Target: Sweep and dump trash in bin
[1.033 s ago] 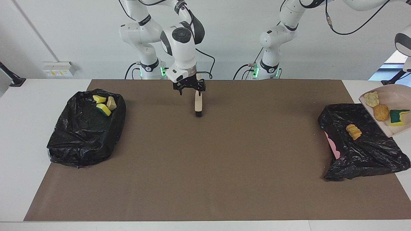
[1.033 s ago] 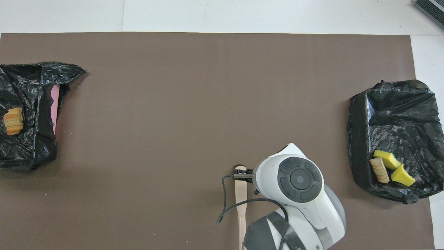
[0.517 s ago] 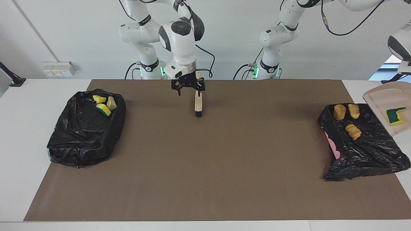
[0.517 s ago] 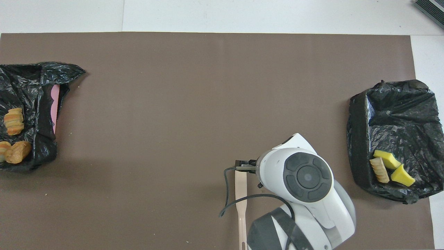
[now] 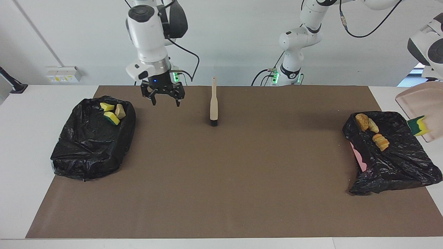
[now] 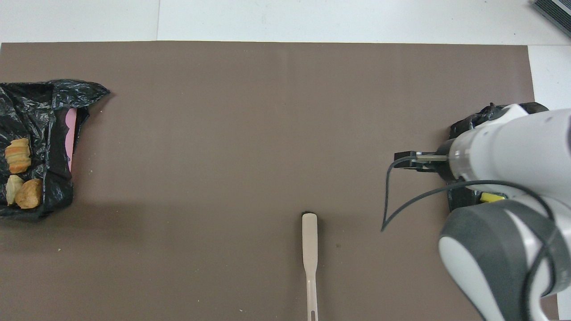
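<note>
A pinkish dustpan (image 5: 417, 103) hangs tilted over the black-bagged bin (image 5: 391, 159) at the left arm's end. It hangs under the left arm's hand (image 5: 429, 52); that gripper itself is hidden. A green-and-yellow sponge scrap (image 5: 418, 126) sits at the pan's lower lip. Three bread-like trash chunks (image 5: 380, 141) (image 6: 18, 155) lie in that bin (image 6: 40, 111). My right gripper (image 5: 162, 98) (image 6: 403, 161) hovers open and empty over the mat, between the brush (image 5: 214, 103) (image 6: 309, 249) and a second bagged bin (image 5: 93, 145).
The second bin holds yellow sponge scraps (image 5: 111, 118) and a tan chunk (image 5: 120, 110); the right arm covers most of it in the overhead view. A pink edge (image 5: 360, 159) shows under the first bin's bag. The brown mat (image 5: 221, 180) covers the table.
The right gripper left the brush handle, rose and swung toward the right arm's end. The dustpan tipped further; two bread chunks fell into the bin and the sponge slid to the lip.
</note>
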Robot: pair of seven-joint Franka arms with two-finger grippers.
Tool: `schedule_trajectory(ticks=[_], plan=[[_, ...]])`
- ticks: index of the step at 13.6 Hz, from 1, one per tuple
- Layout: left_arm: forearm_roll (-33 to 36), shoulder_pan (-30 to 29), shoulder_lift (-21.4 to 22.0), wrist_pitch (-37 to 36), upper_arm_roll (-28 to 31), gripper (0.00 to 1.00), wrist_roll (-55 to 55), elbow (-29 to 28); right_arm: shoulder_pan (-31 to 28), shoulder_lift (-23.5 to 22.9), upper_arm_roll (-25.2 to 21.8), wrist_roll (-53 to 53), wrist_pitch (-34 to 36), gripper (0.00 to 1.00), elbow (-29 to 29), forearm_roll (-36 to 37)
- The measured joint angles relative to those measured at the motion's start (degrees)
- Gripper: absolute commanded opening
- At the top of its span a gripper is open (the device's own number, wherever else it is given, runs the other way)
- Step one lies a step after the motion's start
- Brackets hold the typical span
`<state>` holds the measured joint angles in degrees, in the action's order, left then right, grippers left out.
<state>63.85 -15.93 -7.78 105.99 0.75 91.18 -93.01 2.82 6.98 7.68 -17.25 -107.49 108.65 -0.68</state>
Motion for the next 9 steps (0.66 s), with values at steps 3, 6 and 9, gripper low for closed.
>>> schedule_trajectory(ticks=[3, 6, 9], plan=[[1.91, 1.67, 1.83, -1.22, -0.07, 0.0, -0.64, -1.9, -0.09, 0.09, -5.74, 6.47, 6.42, 1.0, -5.63, 0.01], [0.54, 3.58, 3.6, -3.62, -0.41, 0.0, -1.86, -2.32, -0.07, 0.23, -9.53, 11.93, 12.15, 1.0, -12.32, 0.06], [-7.94, 8.11, 4.89, -9.73, -0.7, 0.0, -8.28, -2.7, -0.05, 0.25, -13.62, 17.56, 15.52, 1.0, -17.3, 0.11]])
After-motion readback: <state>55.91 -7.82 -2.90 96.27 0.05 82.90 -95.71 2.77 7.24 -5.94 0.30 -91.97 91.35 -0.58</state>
